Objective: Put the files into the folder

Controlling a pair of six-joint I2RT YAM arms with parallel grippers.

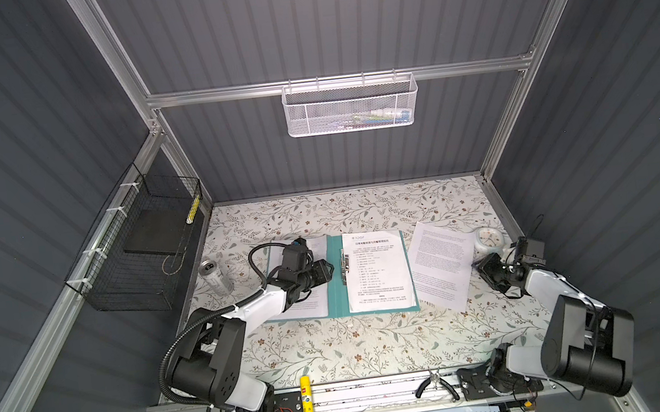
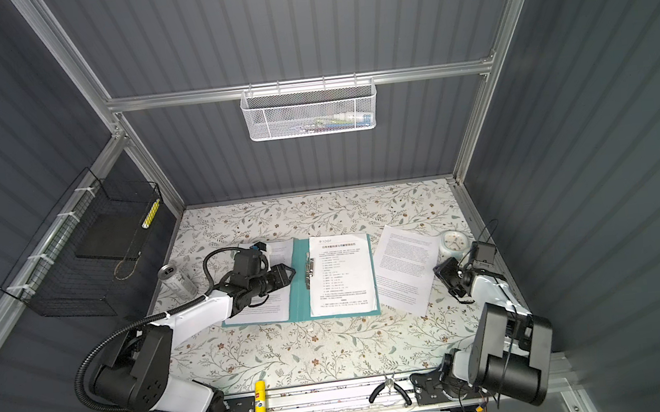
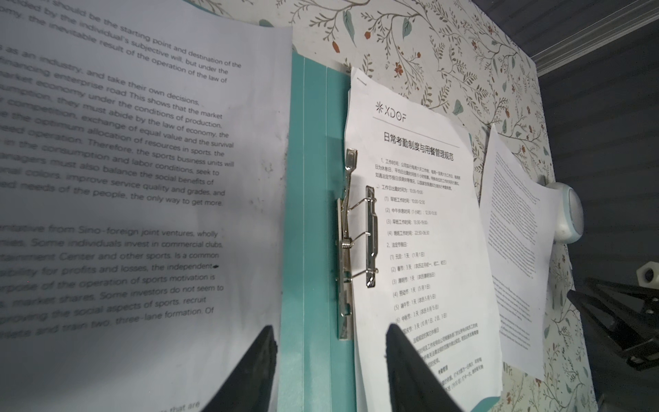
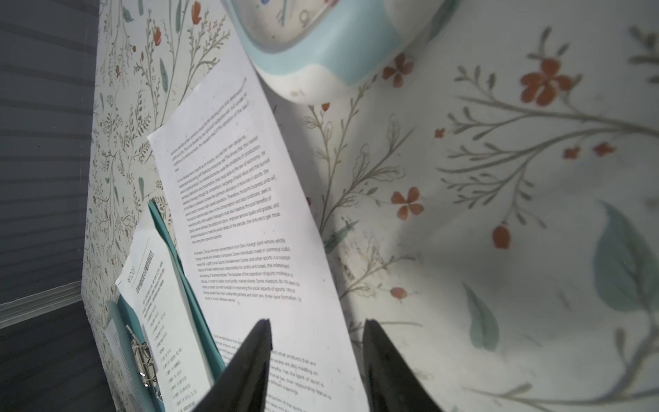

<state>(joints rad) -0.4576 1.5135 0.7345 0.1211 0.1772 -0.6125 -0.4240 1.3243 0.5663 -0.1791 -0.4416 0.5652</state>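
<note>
Folder (image 1: 339, 300) lying open on the table (image 1: 335, 352), one sheet of the files (image 1: 379, 271) on each half and a third sheet (image 1: 443, 262) loose just beside it; left gripper (image 3: 330, 330) parted, empty, above the clip (image 3: 371, 235); right gripper (image 4: 317, 323) parted, empty, over the loose sheet's edge.

I look into a booth of dark grey ribbed wall panels (image 1: 322, 28) set in an aluminium frame (image 1: 224, 94), with a table (image 1: 376, 348) covered in a pale floral print. A white mesh basket (image 1: 351, 108) hangs from the back rail, its contents too blurred for me to name. A black wire basket (image 1: 128, 295) is strapped to the left-hand rail. The light is soft and even.
</note>
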